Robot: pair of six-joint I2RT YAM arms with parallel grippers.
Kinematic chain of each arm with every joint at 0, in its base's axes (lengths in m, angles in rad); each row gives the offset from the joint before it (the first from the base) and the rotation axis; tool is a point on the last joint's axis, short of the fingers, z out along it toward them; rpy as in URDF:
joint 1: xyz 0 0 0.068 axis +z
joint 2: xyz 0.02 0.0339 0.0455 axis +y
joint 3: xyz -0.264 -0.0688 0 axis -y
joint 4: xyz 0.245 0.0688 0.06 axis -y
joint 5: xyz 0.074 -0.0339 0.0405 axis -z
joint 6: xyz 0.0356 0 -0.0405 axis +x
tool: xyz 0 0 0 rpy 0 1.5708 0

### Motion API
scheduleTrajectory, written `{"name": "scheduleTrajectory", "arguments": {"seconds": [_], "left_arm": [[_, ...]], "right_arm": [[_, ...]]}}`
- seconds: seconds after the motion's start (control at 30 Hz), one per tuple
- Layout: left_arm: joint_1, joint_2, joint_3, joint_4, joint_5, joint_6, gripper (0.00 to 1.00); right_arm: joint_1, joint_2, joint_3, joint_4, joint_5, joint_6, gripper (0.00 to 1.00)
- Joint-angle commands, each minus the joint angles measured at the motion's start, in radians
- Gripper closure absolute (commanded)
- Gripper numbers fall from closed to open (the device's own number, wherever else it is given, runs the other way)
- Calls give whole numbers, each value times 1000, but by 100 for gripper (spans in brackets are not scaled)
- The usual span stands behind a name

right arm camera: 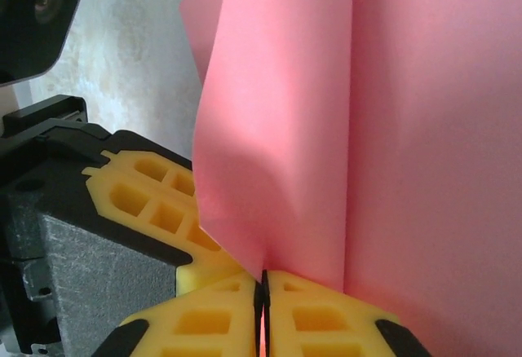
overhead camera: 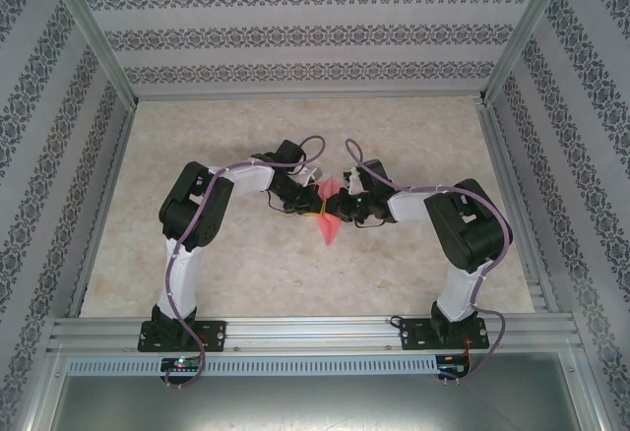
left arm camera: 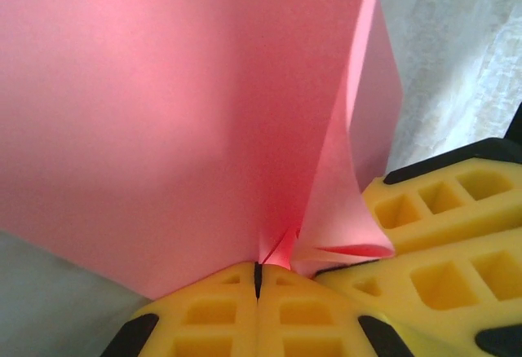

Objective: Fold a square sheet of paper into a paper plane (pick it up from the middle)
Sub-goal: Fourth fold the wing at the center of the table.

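Note:
The square sheet of paper (overhead camera: 328, 216) is pink-red and folded into layered flaps, with a point toward the near edge. It is held up between both arms at the middle of the table. My left gripper (overhead camera: 313, 205) is shut on it from the left; in the left wrist view the yellow pads (left arm camera: 204, 312) meet at a thin seam where the paper (left arm camera: 163, 112) creases in at the gripper (left arm camera: 258, 269). My right gripper (overhead camera: 343, 211) pinches the same sheet (right arm camera: 391, 129) from the right, its gripper (right arm camera: 263, 277) showing a hairline slit with pink inside. The two grippers almost touch.
The beige tabletop (overhead camera: 246, 274) is ringed by a metal frame (overhead camera: 305, 331) and patterned walls. In the right wrist view the left arm's yellow fingers (right arm camera: 155, 202) and black body crowd close at the left. The right arm's fingers (left arm camera: 440, 235) sit by the left wrist camera.

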Motion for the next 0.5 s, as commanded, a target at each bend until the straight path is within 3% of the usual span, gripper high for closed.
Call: {"name": "scheduleTrajectory", "arguments": {"seconds": [0.0,0.47], "left_arm": [[8,14,-23,24,-9,-23,100],[19,-28,3,67,41,-82,100]], "right_arm": [[-8,20,-31,73,-47,37,85],[-27,58,-78,216,-88,111,77]]}}
